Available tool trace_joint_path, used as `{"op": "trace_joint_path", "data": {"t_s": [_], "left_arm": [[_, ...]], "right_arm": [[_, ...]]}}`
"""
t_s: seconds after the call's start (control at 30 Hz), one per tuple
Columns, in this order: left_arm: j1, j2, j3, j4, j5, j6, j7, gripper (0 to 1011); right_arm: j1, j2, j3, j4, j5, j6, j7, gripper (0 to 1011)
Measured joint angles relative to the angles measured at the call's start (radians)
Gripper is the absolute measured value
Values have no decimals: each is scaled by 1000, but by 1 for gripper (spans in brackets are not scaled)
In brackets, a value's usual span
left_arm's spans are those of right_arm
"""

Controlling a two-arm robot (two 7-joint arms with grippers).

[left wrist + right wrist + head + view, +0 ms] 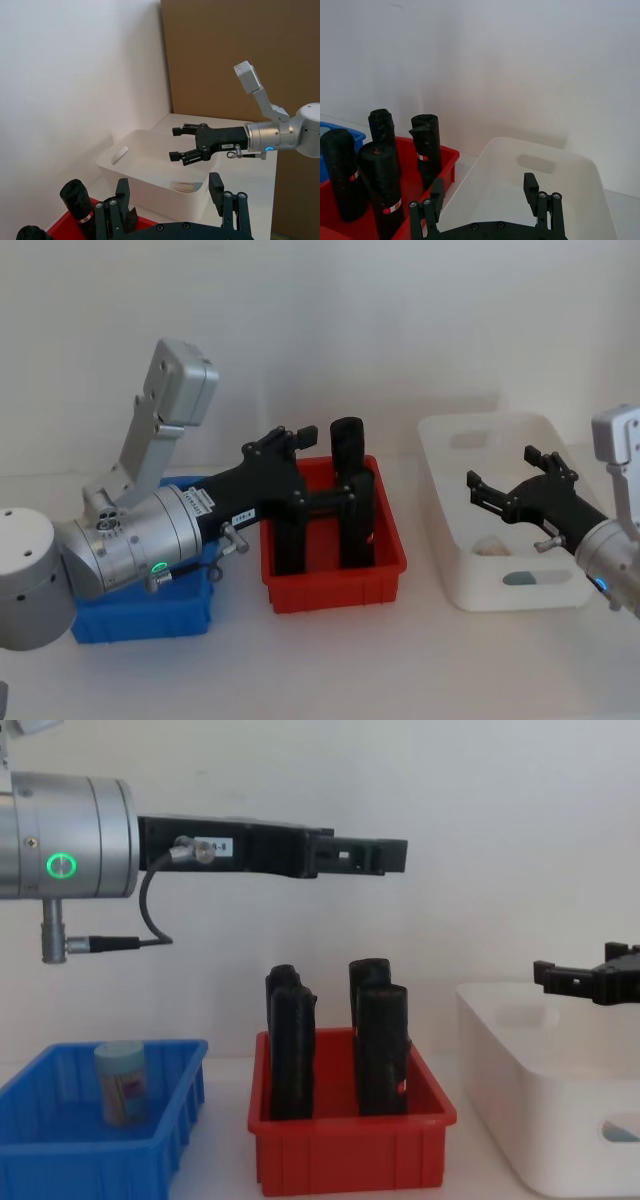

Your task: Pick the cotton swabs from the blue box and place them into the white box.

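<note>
One tub of cotton swabs (122,1082) stands upright in the blue box (90,1160), which the head view shows under my left arm (140,625). Another tub of cotton swabs (490,546) lies inside the white box (445,540), and pale sticks (186,186) show there in the left wrist view. My left gripper (290,435) is open and holds nothing, high above the red bin (395,855). My right gripper (500,466) hovers open and bare over the white box (150,185), seen also from the left wrist (175,145).
A red bin (335,590) with several tall black rolls (290,1040) sits between the blue and white boxes. A white wall runs close behind the table. A brown panel (240,55) stands past the white box.
</note>
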Motion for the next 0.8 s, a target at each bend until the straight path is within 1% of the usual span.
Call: {"op": "trace_joint_path", "data": {"t_s": [0.07, 0.17, 0.27, 0.3, 0.53, 0.6, 0.7, 0.8], "left_arm": [[7, -1, 4, 1, 6, -9, 20, 1004], [22, -2, 13, 2, 21, -31, 70, 1004], [32, -3, 20, 2, 31, -45, 101, 1004], [39, -4, 24, 3, 37, -54, 120, 1004], [64, -7, 40, 5, 61, -89, 200, 1004], [77, -8, 48, 6, 74, -107, 241, 1004], [87, -10, 54, 7, 83, -120, 271, 1004], [102, -11, 64, 8, 98, -143, 321, 1004]], "right_arm": [[-15, 0, 0, -18, 0, 0, -8, 1001], [-43, 1, 2, -49, 1, 1, -22, 1001], [-74, 2, 3, -85, 2, 2, -38, 1001], [-81, 2, 3, -93, 3, 2, -41, 1001], [-147, 4, 7, -170, 6, 3, -74, 1002], [-169, 5, 8, -196, 7, 4, -86, 1001], [-199, 5, 9, -230, 8, 5, -101, 1001], [-221, 6, 10, -256, 9, 5, -113, 1002]]}}
